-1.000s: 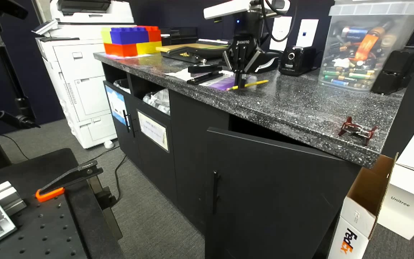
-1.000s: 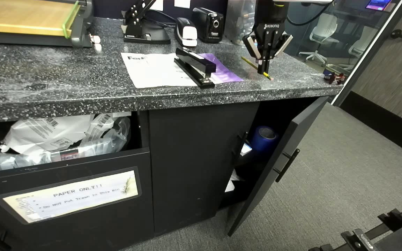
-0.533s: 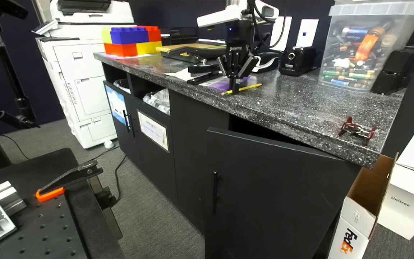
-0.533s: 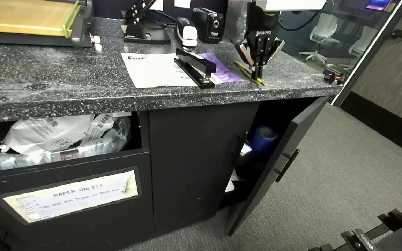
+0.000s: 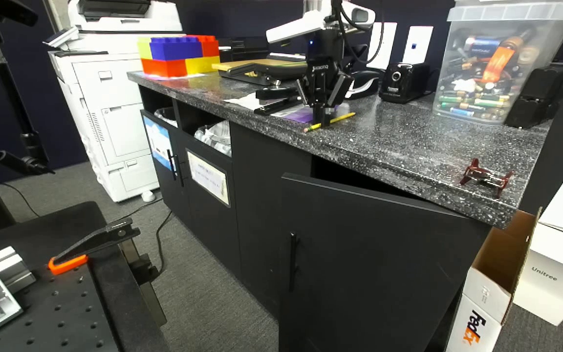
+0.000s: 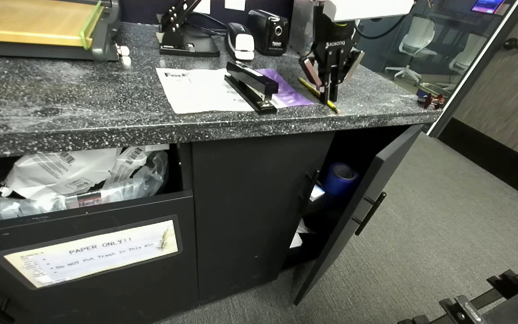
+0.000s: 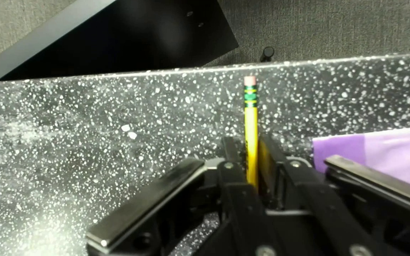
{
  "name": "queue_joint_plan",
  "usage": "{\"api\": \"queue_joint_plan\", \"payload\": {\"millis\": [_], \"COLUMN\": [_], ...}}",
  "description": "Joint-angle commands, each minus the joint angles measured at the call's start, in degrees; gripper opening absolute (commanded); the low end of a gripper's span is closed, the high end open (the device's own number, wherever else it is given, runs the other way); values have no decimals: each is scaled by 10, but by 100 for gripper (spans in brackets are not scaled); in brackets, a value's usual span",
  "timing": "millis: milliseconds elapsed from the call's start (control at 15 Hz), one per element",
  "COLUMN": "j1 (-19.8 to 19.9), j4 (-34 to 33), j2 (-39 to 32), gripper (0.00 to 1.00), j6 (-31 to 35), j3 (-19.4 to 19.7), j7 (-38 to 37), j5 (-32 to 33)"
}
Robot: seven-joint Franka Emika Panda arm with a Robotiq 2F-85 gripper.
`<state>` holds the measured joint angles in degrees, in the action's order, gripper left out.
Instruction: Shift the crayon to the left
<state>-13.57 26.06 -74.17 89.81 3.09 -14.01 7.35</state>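
The tool (image 7: 247, 142) points down at the bench (image 7: 101, 135), its fingers (image 7: 230, 149) parted by a narrow gap only. A yellow pencil (image 7: 251, 124) lies between them. In the wrist view a strip of bench shows between the pencil and one finger; the tool has no hold on it. Contact with the opposite finger cannot be determined, nor whether the fingers touch the bench.

The pencil rests on the bench near the front edge, its pink eraser (image 7: 250, 81) toward that edge and its length running back from it. Beside it, across a bare strip of bench, lies a white-and-purple sheet (image 6: 196, 92), with a black stapler (image 6: 252, 79) standing on it.

Behind the sheet stands a black electric pencil sharpener (image 6: 268, 32). In an exterior view a paper trimmer (image 6: 29, 22) with a yellow bed occupies the bench well apart from the tool. A clear tub (image 5: 511, 12) of batteries (image 5: 483, 45) stands near the sharpener. A small dark red object (image 5: 485, 177), type not determinable, sits near the bench corner. Below, a cabinet door (image 5: 369, 264) is swung outward in both exterior views.
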Motion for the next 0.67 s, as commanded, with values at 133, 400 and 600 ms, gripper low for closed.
{"api": "queue_joint_plan", "payload": {"millis": [133,400,600], "j1": [-3,5,16], "j4": [-7,0,-9], "j2": [6,17,32], "gripper": [69,74,93], "j6": [-21,-58,-98], "j3": [5,-7,-16], "j7": [13,39,60], "j5": [5,-15,-26]}}
